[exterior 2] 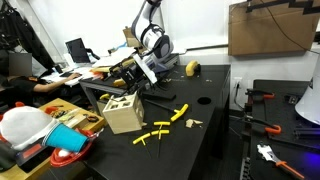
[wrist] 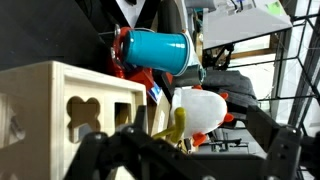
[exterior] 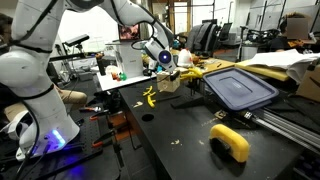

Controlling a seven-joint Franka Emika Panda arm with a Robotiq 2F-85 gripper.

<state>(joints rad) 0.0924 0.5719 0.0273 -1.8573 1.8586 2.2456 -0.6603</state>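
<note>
robotics lab, workshop-like: white robot arm [exterior: 30,70] by black tabletop [exterior 2: 215,120], monitor [exterior 2: 76,48] and office chairs [exterior: 205,35] far behind, aluminium rails [exterior: 290,125] near right, red-handled pliers [exterior 2: 262,97], cardboard box [exterior 2: 265,28].

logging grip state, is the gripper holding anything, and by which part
Nothing is held: in the wrist view the gripper stands wide open, and the yellow piece between its jaws, beside the wooden box, seems free of both.

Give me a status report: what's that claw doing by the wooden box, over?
Gripper open, holding nothing. Yellow piece between the fingers, not clamped, by the wooden box. Blue cup beyond, not in the way.
</note>
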